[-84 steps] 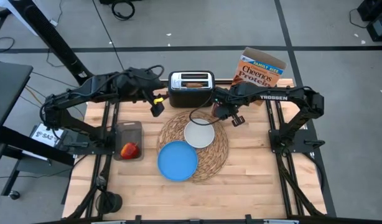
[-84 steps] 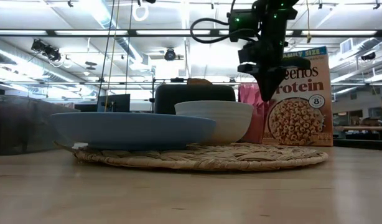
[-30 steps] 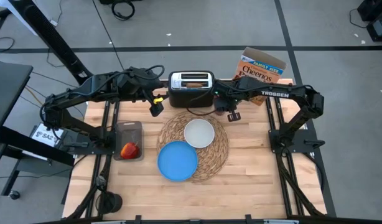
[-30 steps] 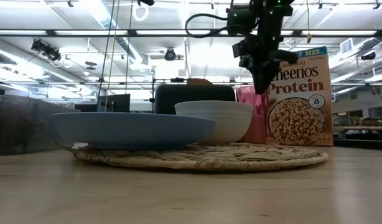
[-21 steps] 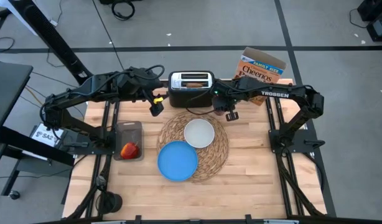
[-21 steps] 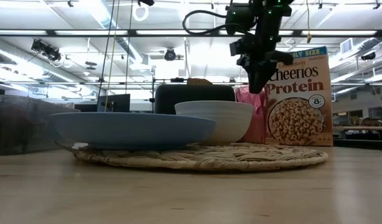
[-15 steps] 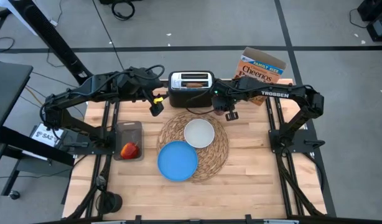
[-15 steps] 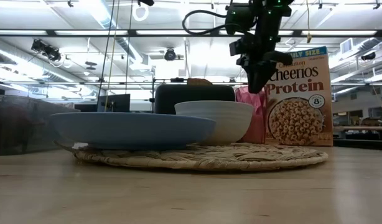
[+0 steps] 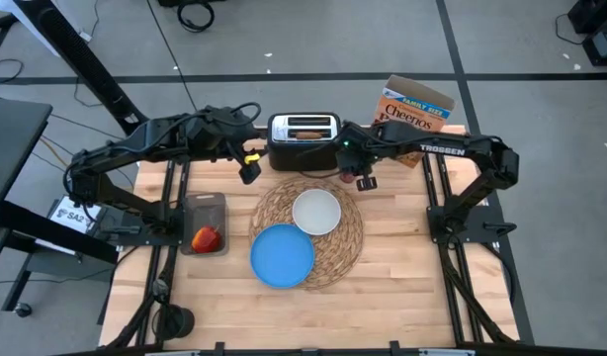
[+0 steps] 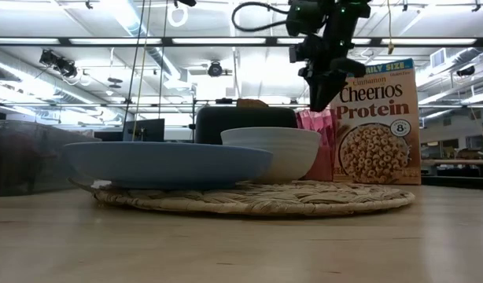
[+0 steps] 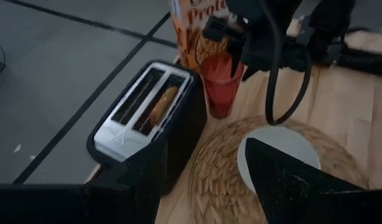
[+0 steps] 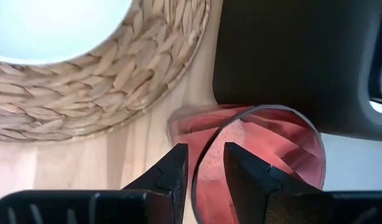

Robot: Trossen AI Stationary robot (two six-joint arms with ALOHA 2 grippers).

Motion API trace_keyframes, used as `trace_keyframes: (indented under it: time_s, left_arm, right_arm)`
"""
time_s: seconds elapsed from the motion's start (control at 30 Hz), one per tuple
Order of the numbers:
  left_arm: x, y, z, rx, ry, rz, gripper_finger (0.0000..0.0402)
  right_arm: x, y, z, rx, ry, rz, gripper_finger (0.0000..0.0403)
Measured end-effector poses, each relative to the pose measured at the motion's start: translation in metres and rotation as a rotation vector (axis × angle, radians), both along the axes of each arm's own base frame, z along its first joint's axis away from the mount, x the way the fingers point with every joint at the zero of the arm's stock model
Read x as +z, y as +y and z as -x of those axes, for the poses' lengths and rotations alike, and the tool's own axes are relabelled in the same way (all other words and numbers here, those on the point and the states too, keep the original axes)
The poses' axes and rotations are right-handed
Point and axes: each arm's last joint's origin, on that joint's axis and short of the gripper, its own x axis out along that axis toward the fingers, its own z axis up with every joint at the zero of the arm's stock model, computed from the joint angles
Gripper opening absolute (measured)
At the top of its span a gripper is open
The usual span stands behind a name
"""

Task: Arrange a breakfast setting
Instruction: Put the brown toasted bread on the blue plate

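Note:
The translucent red cup (image 12: 265, 146) stands on the table between the black-and-silver toaster (image 9: 303, 140) and the Cheerios box (image 9: 412, 109). My right gripper (image 12: 206, 171) hangs just above the cup's near rim, narrowly open. One finger is over the cup's inside and one is outside the rim, and they touch nothing. The low view shows its tips (image 10: 315, 104) just over the cup (image 10: 320, 145). My left gripper (image 9: 249, 170) waits half open, left of the toaster. The toast slice (image 11: 161, 104) sticks up in a toaster slot. The white bowl (image 9: 316, 212) and blue plate (image 9: 282, 254) rest on the straw placemat (image 9: 348, 242). No spoon shows.
A grey tray (image 9: 205, 210) at the table's left holds the red apple (image 9: 206, 237). The toaster stands close beside the cup on its left and the cereal box close on its right. Bare wood lies along the table's near edge (image 9: 313, 316).
My right gripper has gone a little toward the table's left and far edge and slightly up. It has come from beside the cup to over its rim. The cup, bowl and plate have stayed in place.

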Motion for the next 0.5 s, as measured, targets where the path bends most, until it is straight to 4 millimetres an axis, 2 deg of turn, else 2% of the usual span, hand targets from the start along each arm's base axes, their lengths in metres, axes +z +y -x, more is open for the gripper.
trace_keyframes:
  time_s: [0.17,0.27,0.4,0.5]
  left_arm:
    - [-0.004,0.0,-0.009,-0.055,-0.06,0.003,0.0224]
    - [-0.017,0.003,-0.018,-0.114,-0.075,-0.016,0.0224]
    - [-0.042,0.021,-0.029,-0.208,-0.116,-0.008,0.0214]
    - [-0.061,0.046,-0.032,-0.241,-0.172,-0.018,0.0201]
  right_arm:
    - [0.017,0.005,0.009,-0.034,-0.086,-0.005,0.011]
    - [0.037,0.014,0.022,-0.066,-0.176,0.003,0.011]
    - [0.072,0.031,0.046,-0.117,-0.367,-0.002,0.011]
    - [0.098,0.046,0.065,-0.114,-0.553,-0.044,0.011]
